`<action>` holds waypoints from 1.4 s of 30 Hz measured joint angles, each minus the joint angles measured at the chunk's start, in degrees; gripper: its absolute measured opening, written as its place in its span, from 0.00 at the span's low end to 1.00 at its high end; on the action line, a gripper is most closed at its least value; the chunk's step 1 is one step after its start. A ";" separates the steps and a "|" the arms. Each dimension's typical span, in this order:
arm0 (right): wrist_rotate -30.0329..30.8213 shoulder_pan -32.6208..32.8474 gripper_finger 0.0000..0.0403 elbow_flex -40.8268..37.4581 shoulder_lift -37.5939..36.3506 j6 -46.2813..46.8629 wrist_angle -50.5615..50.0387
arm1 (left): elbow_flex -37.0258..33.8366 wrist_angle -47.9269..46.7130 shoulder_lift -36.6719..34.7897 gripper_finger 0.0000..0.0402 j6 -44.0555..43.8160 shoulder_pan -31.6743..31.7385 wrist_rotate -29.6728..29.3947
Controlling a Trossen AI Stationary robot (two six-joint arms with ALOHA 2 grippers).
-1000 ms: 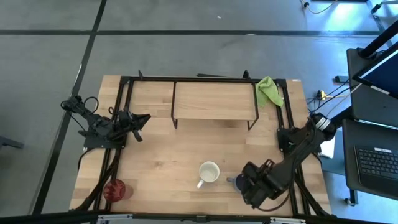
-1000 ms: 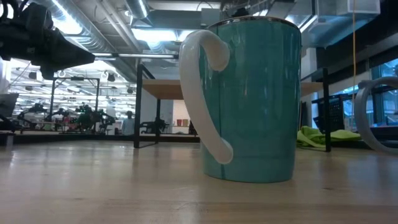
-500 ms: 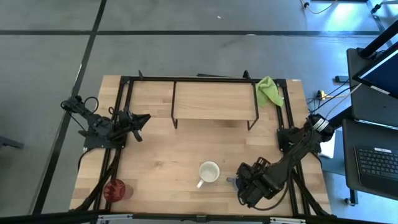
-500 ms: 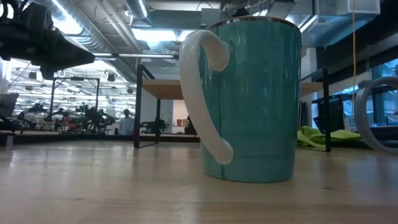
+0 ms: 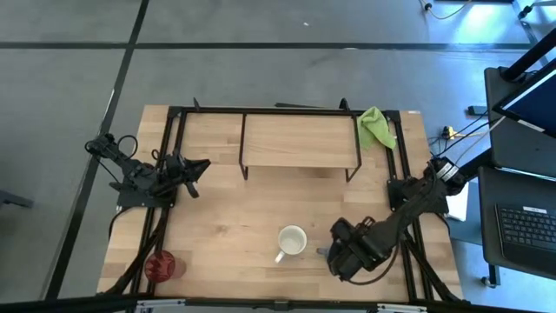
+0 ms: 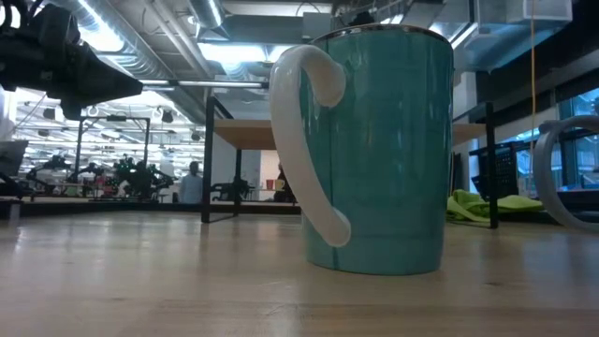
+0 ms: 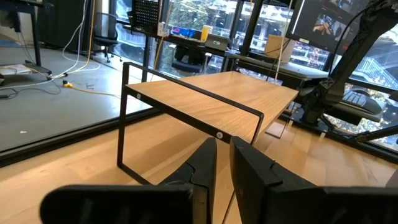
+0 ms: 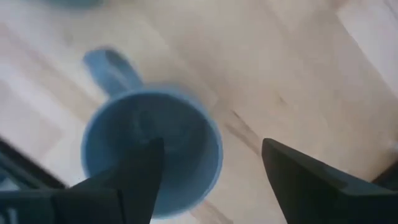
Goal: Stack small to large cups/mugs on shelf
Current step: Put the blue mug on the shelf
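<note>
The small dark mug [image 5: 323, 253] stands upright on the table near its front edge; in the right wrist view [image 8: 177, 134] it looks blue, its handle [image 8: 109, 65] sticking out sideways. My right gripper [image 5: 339, 255] is open above it [image 8: 211, 146], one finger over the mug's mouth and one outside its wall. The mid-size mug [image 5: 293, 241], white inside and teal outside [image 6: 379, 150], stands just left of it. The red tumbler [image 5: 161, 265] stands at the front left. The shelf [image 5: 300, 139] stands at the back. My left gripper [image 5: 195, 169] is shut and empty at the left.
A green cloth [image 5: 375, 126] lies at the shelf's right end. The black frame rails [image 5: 174, 165] run along the table's sides and back. Bare wood lies between the shelf and the mugs.
My right gripper has gone toward the table's back edge, over the small dark mug and closer to the white mug. The mugs, the tumbler and my left arm have kept still.
</note>
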 joint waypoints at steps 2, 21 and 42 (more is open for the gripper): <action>0.04 -0.96 0.68 0.00 0.00 5.64 -1.34 | 0.00 0.00 -0.02 0.10 -0.01 0.02 0.01; 5.18 -3.70 0.68 16.15 -0.73 35.55 -13.81 | 0.00 0.00 -0.02 0.10 -0.01 0.00 -0.01; -10.79 -0.74 0.68 32.51 16.86 36.79 -14.72 | 0.00 0.00 0.00 0.10 0.01 0.00 0.01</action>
